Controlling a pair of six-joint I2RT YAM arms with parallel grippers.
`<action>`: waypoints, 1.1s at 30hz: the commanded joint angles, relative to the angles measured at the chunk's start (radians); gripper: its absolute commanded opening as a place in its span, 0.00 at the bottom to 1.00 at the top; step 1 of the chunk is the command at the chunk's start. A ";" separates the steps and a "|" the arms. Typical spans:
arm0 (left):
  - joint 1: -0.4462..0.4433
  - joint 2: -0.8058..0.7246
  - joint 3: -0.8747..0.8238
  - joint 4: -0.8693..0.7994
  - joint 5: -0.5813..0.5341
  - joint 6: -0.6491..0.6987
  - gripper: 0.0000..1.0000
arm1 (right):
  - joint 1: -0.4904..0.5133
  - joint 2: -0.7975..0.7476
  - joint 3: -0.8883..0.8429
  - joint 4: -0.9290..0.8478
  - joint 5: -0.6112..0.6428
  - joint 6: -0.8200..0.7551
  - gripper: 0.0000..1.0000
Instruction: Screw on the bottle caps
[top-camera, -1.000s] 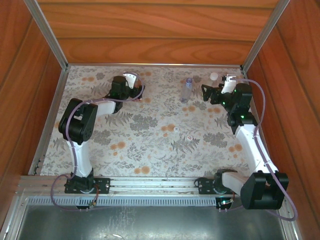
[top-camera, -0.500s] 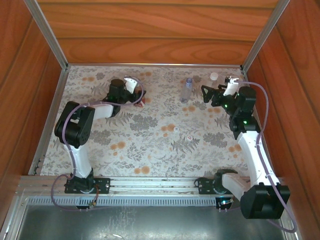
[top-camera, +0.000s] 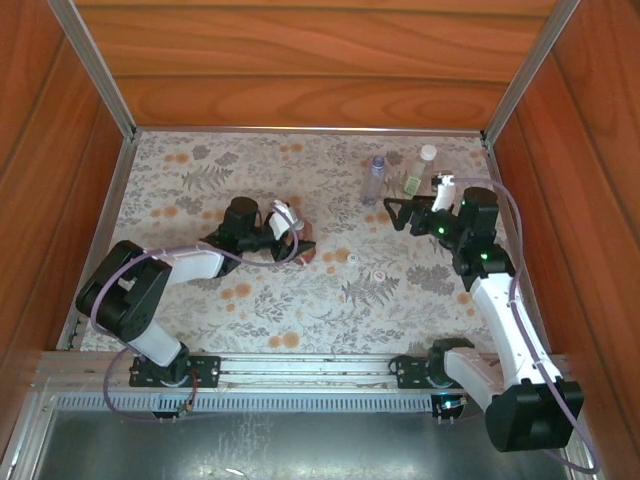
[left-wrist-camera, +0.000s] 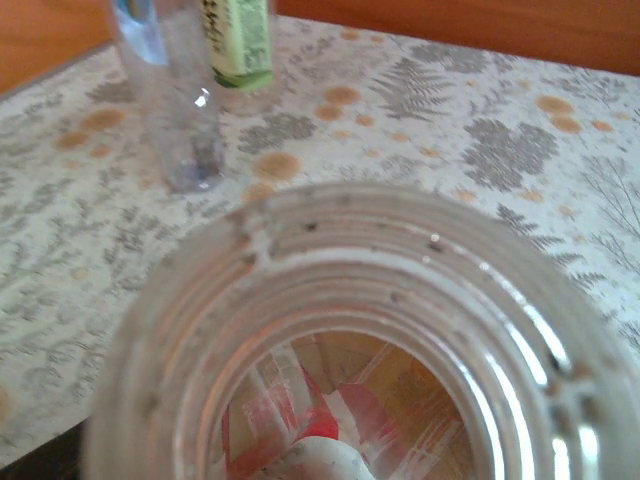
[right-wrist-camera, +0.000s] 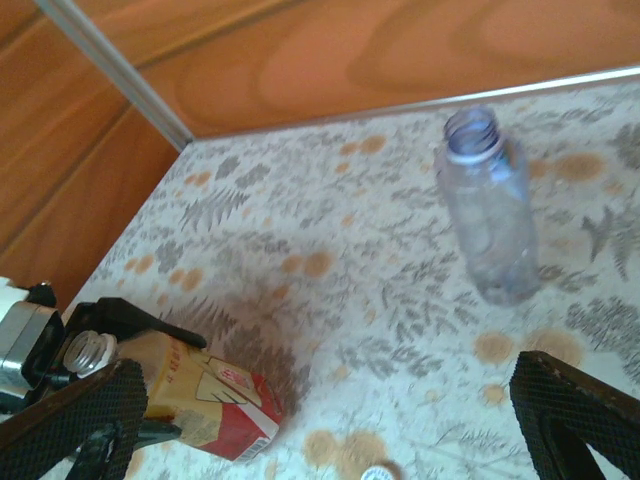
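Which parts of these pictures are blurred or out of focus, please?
Left wrist view: the mouth of the amber bottle is very near the lens and soft, while the table behind it is sharper. Right wrist view: slightly blurred all over, the blue bottle included. Top view: evenly lit and fairly sharp.

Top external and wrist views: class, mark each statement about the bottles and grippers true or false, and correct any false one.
1. The bluish bottle stands upright, uncapped. True.
2. The right gripper holds a cap. False: it is open and empty.
3. The left gripper grips the amber bottle. True.
4. The amber bottle has its cap on. False: its threaded neck is bare.
5. The green-labelled bottle lies on its side. False: it stands upright near the bluish bottle.
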 joint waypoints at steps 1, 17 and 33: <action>-0.031 -0.016 -0.041 0.007 -0.014 0.040 0.67 | 0.041 -0.042 -0.035 -0.052 0.027 -0.025 1.00; -0.136 -0.173 -0.175 0.144 -0.360 -0.059 1.00 | 0.188 0.070 -0.032 -0.032 0.117 -0.057 1.00; -0.203 -0.109 -0.398 0.699 -0.477 -0.247 1.00 | 0.233 0.100 -0.081 0.078 0.114 -0.040 1.00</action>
